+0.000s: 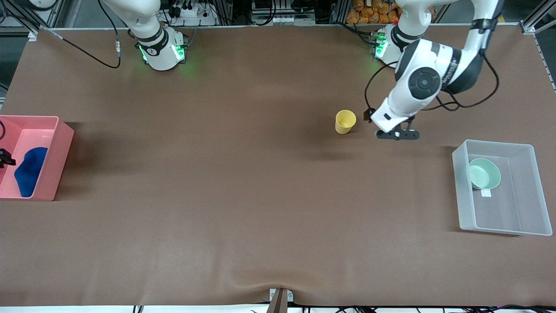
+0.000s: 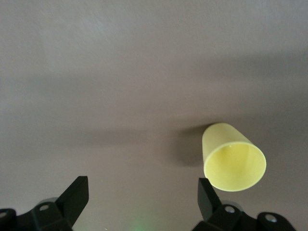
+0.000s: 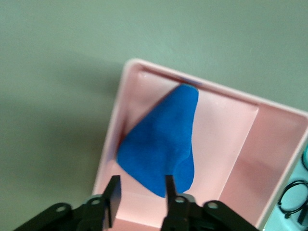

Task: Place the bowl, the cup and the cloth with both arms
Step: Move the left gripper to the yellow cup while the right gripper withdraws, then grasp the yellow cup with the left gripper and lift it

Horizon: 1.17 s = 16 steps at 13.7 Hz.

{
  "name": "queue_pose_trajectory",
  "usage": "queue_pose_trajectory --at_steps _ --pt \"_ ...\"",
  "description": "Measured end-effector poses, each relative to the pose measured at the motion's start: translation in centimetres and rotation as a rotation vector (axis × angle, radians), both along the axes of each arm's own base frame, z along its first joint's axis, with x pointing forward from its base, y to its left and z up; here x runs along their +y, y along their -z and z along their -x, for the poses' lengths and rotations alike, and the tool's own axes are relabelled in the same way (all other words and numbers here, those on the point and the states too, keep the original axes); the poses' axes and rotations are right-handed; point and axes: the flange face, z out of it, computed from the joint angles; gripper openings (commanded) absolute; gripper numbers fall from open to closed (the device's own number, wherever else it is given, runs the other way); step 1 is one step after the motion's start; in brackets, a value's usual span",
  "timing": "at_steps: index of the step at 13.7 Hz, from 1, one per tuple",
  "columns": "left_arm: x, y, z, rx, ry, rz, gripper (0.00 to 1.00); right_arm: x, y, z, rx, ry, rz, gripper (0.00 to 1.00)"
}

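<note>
Bowl [image 1: 484,173], pale mint green, sits inside a clear plastic bin [image 1: 521,226] at the left arm's end of the table [image 1: 243,226], resting against the bin wall that faces the table's middle, with a small white label just beside it on the bin floor. At the right arm's end, close to that table edge and about as near the front camera, a pink bin [image 1: 61,156] holds the blue cloth [image 1: 29,171], which lies crumpled on its floor. The right gripper [image 3: 140,195] hangs over this pink bin; in the right wrist view its jaws stand partly apart well above the cloth [image 3: 161,142] and hold nothing, one fingertip overlapping the fabric's edge from above.

Farther from the front camera, toward the left arm's half of the table, the yellow cup [image 1: 345,121] stands upright on the bare brown surface, mouth up. The left gripper [image 1: 397,134] is high over the table just beside the cup, on the side toward the left arm's end. Its jaws are spread wide and empty; the left wrist view shows the cup [image 2: 233,158] close to one fingertip, not between the two.
</note>
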Motion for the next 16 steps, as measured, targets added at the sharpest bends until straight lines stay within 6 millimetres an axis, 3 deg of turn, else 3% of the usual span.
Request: queue_pose_trajectory --at_steps 2,4,7,10,13,14,16 --pt "-1.7 0.8 1.6 -0.028 -0.016 -0.004 1.0 3.3 -4.7 -0.6 -0.021 -0.031 0.001 1.0" --pt "-2.9 1.9 2.8 -0.054 -0.02 0.019 1.0 7.2 -7.7 -1.2 -0.02 -0.008 -0.005 1.0" --pt "-2.9 3.3 3.6 -0.075 -0.03 0.038 0.84 13.6 -9.5 -2.0 0.027 0.051 -0.017 1.0" --pt "-2.6 4.7 4.2 -0.076 -0.049 0.044 0.83 19.8 -10.6 -2.5 0.08 0.081 -0.018 1.0" --pt "-3.4 5.8 4.5 -0.085 -0.112 0.056 0.83 26.0 -13.2 -2.1 0.091 0.147 0.002 1.0" --pt "-3.9 6.3 4.7 -0.083 -0.121 0.062 0.74 27.9 -14.2 -1.8 0.086 0.159 0.007 1.0" --pt "-4.2 7.1 5.0 -0.064 -0.126 0.068 0.42 29.7 -15.6 -1.2 0.068 0.193 0.015 1.0"
